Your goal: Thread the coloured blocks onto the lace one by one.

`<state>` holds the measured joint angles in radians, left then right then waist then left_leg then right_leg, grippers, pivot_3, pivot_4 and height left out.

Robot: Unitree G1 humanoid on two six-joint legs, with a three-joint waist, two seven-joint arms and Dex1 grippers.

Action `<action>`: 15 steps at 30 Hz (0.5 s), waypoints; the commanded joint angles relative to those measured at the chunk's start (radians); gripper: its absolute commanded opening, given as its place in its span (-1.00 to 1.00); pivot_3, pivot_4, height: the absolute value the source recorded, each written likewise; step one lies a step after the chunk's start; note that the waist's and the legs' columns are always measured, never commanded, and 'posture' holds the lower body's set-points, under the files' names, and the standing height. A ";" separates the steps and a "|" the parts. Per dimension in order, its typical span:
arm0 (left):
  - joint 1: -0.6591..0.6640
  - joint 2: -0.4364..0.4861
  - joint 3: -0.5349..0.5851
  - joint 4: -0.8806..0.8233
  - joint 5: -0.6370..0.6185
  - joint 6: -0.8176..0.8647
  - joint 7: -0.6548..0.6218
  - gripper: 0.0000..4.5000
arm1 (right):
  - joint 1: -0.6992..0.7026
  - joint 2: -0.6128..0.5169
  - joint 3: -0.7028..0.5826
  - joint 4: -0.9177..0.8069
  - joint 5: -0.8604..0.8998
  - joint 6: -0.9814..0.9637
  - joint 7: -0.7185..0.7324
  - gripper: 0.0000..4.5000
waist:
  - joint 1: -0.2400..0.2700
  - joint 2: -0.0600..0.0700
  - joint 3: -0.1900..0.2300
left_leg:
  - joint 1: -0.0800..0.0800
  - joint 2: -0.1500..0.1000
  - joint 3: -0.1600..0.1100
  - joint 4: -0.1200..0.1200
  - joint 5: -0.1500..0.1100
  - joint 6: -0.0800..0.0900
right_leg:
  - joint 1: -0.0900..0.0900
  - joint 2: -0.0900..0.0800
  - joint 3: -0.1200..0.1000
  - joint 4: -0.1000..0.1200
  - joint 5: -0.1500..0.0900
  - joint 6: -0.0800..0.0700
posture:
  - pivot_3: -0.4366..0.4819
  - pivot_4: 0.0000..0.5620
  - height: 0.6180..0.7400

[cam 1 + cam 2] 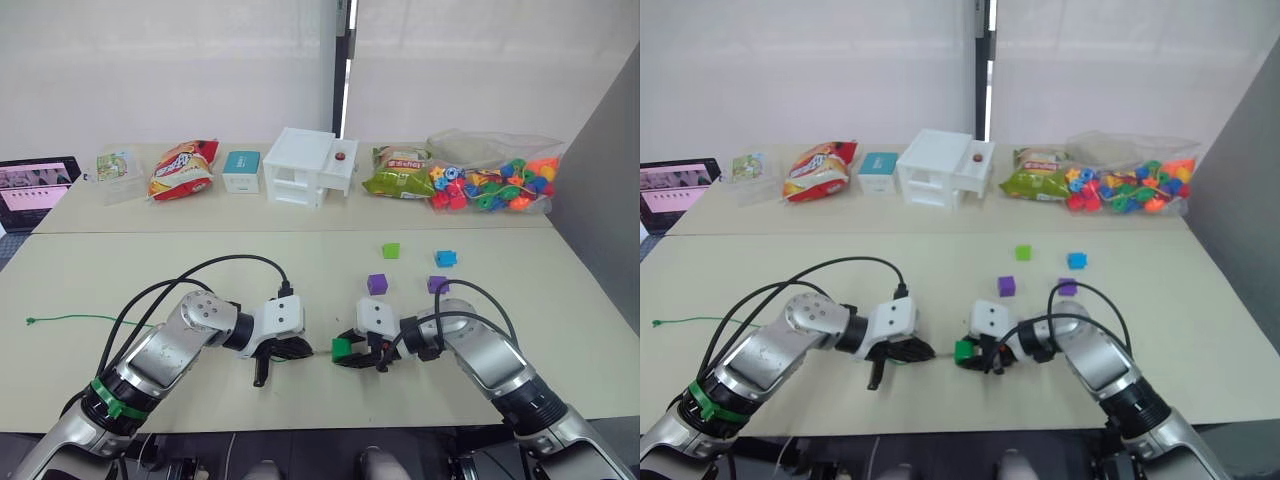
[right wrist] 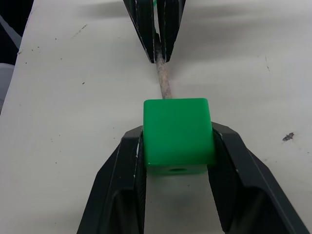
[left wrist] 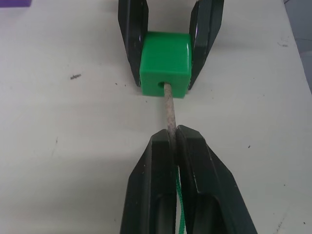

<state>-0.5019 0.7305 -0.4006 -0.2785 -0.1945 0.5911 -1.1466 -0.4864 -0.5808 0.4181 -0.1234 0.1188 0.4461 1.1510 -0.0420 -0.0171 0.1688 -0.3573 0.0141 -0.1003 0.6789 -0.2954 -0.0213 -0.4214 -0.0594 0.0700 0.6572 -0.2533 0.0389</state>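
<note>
The right gripper [image 2: 178, 161] is clamped on the dark green block [image 2: 178, 134], one black finger pressed flat against each side of the cube. The block is smooth, glossy plastic with rounded edges and a round hole through its faces. Facing it, the left gripper [image 3: 173, 141] is pinched tight on the lace [image 3: 169, 109], its tapered fingers meeting around the stiff, pale, rough-looking tip. That tip reaches straight from the left gripper into the hole of the dark green block. Behind the left gripper's fingers the thin green cord trails back, and its knotted tail [image 1: 32, 321] lies on the worktop [image 1: 200, 250] well to the left of the dark green block. Beyond the dark green block sit two purple blocks [image 1: 376, 284] [image 1: 437, 284], and farther back a light green block [image 1: 391, 250] and a blue block [image 1: 445, 258], all apart from one another on the matte beige worktop.
</note>
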 commanded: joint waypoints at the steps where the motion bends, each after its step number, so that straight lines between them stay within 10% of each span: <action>1: -0.026 -0.018 -0.003 -0.050 -0.013 0.012 -0.007 -1.00 | 0.009 -0.005 0.002 -0.026 -0.002 0.006 -0.004 -0.47 | -0.001 0.000 0.000 | 0.000 0.000 0.000 0.000 0.000 0.000 | 0.000 0.000 0.000 0.000 0.000 0.000 | -0.05 -0.47 1.00; 15: -0.047 -0.182 -0.040 0.052 -0.007 0.003 0.028 -1.00 | 0.007 0.013 -0.005 -0.022 -0.003 0.015 -0.030 -0.47 | 0.001 0.000 0.000 | 0.000 0.000 0.000 0.000 0.000 0.000 | 0.000 0.000 0.000 0.000 0.000 0.000 | -0.05 -0.47 1.00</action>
<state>-0.5454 0.5909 -0.4413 -0.2047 -0.1710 0.6339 -1.1251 -0.4846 -0.5830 0.4157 -0.1284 0.1187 0.4559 1.1450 -0.0413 -0.0171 0.1687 -0.3570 0.0139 -0.1003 0.6795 -0.2954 -0.0214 -0.4207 -0.0595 0.0701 0.6575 -0.2533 0.0389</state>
